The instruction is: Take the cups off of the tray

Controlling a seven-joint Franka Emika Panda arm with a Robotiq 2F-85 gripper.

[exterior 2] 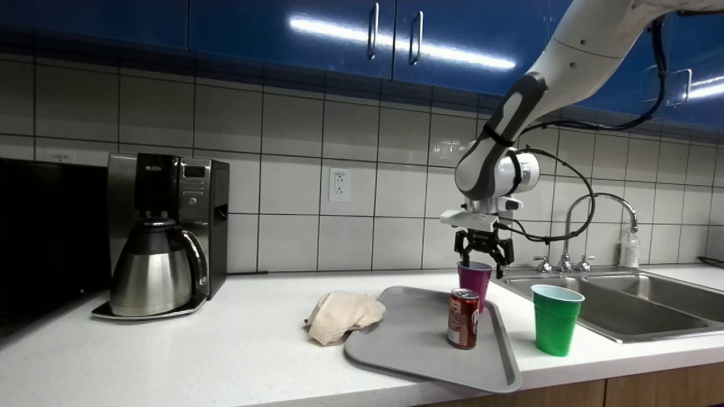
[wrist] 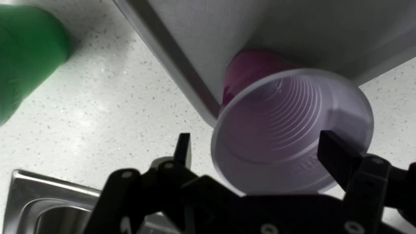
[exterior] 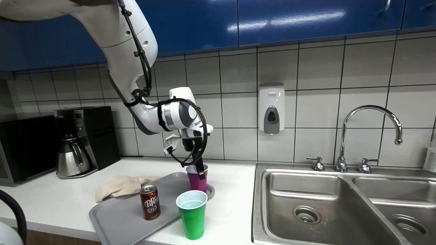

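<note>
Magenta cup stands at two o'clock on the tray in both exterior views, while the green cup is already off, on the counter. The jaws of the gripper stand apart, one finger over or inside the mouth and another outside, so lowering straight, closing softly on the wall between and lifting clear of the tray's low rim should work. In the wrist view, room to set it down seems best at nine o'clock, between the green cup and the sink.
</note>
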